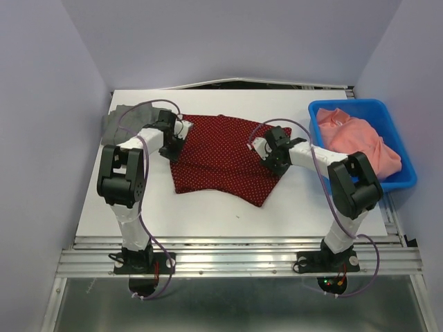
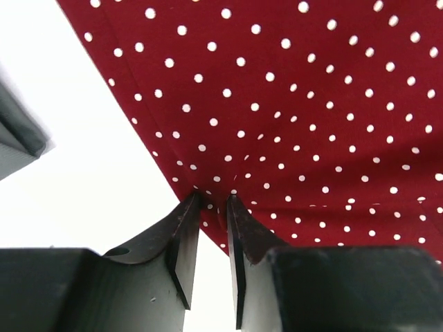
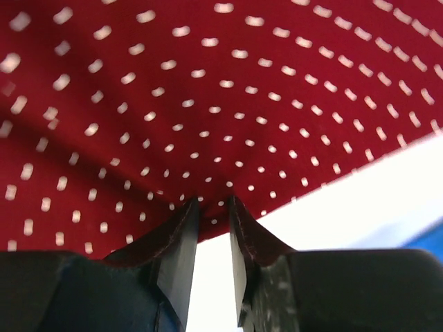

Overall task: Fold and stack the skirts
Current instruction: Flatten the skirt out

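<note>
1. Shows grey skirt (image 1: 114, 124) lying at the counter's (image 1: 208, 214) upper left, folded.
2. Finds left jaws, then right jaws, clamped on opposite edges of dotted red skirt (image 1: 221, 159), spread mid-frame.
3. Leaves, seemingly, folding partly done and stacking undone.

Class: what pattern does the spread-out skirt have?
The skirt: dark red, white dots; best in left wrist view.
</note>
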### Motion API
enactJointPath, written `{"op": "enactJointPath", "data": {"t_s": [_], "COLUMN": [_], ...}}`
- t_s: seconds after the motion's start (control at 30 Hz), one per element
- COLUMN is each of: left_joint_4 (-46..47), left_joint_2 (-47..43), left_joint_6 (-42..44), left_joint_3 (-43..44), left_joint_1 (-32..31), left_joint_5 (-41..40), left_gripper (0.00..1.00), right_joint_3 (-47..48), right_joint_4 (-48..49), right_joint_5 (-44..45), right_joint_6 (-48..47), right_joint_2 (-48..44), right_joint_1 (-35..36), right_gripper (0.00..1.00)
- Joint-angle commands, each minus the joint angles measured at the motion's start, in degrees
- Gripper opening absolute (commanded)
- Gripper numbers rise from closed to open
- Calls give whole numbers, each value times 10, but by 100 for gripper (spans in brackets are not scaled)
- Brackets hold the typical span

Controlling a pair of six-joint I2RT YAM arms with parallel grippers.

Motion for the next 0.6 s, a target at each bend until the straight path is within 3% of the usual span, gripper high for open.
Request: {"op": "enactJointPath", "data": {"t_s": [0.0,0.13,0.27,0.37,0.57], "left_joint_4": [-48,-71,-82,-79,-65], "left_joint_2": [-5,-59,-86,-42,97], "left_joint_6": [45,77,81,50,2], "left_joint_3": [22,52,122,203,347], "left_joint_1": [1,1,0,0,-5], "left_joint_5": [8,75,132,123,90], "left_gripper": [31,42,53,53,50], "right_joint_3": [-29,59,166,216,218], "right_joint_4": [-151,-158,-136,-125,-72], "right_joint_5": [-84,-92,-79,-58,-21], "right_joint_6": [-13,19,38,27,-2], "right_joint_2": [-36,-84,-66,-16,70], "right_joint_1": [16,16,-5,-19,-65], "right_gripper": [31,39,43,42,37]}}
